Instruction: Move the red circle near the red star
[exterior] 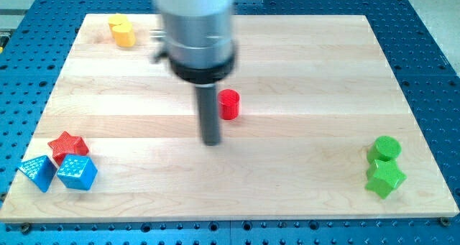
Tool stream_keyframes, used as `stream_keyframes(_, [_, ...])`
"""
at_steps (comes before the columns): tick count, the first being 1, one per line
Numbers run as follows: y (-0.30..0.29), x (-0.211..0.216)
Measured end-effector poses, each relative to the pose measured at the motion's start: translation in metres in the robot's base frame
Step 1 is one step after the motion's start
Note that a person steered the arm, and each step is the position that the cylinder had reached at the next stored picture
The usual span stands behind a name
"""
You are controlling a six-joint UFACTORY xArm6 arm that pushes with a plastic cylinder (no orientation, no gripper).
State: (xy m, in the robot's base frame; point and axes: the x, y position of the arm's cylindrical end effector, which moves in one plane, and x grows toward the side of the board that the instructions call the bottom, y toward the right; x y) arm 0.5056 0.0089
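Observation:
The red circle (229, 104) stands near the middle of the wooden board. The red star (67, 144) lies at the view's lower left, touching two blue blocks. My tip (210, 141) moves just over the board just below and to the left of the red circle, a small gap apart from it. The rod's upper part and the grey arm housing hide the board above it.
A blue triangle-like block (37, 173) and a blue cube (77, 172) sit below the red star. A yellow block (122, 31) is at the upper left. A green cylinder (386, 148) and a green star (385, 178) sit at the lower right.

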Motion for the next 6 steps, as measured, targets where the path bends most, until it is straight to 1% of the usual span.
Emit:
stream_keyframes(1, [0.083,-0.041])
stream_keyframes(2, [0.071,-0.069])
stream_keyframes(3, [-0.041,-0.067])
stream_keyframes(4, [-0.138,-0.055])
stream_keyframes(5, [-0.221,-0.011])
stream_keyframes(6, [-0.190,-0.024])
